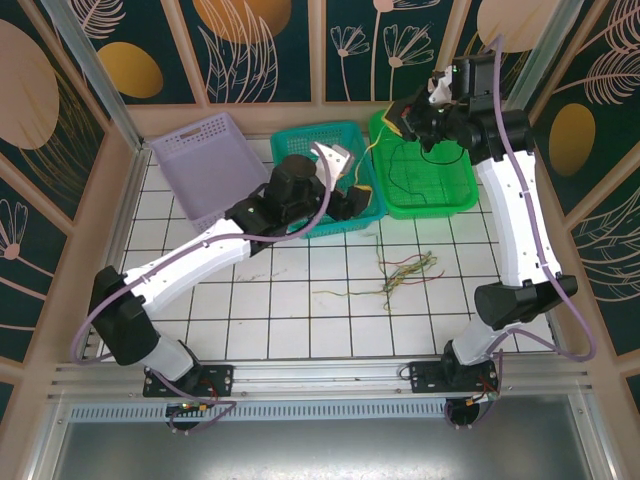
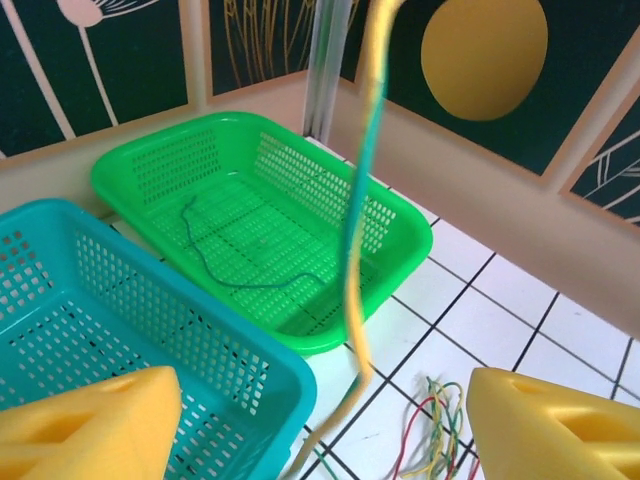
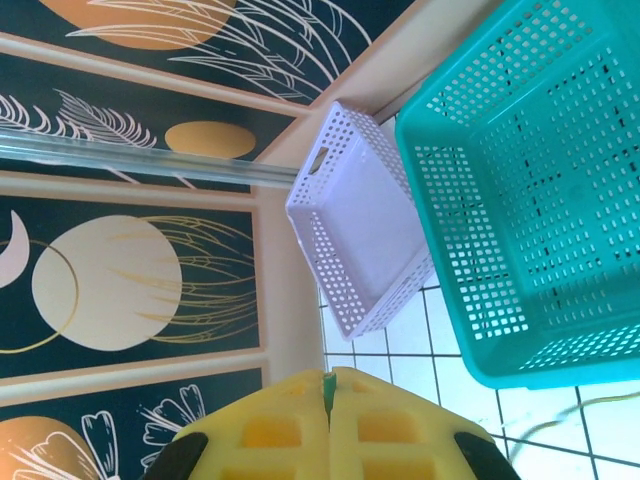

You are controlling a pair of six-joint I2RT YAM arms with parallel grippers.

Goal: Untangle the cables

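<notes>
Yellow-green cable (image 2: 352, 250) hangs from my right gripper (image 3: 328, 400), whose pads are pinched closed on it above the green basket (image 1: 440, 210), raised, I judge, to draw it out of the tangled cables (image 1: 405, 272) on the tiled table (image 1: 300, 300). My left gripper (image 2: 325, 430) gapes wide, with the strand passing between its pads (image 2: 90, 420) untouched.

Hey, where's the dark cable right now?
In the left wrist view, the dark cable lies loose on the floor of the green basket, which stands near the middle, just beside the teal basket.
</notes>
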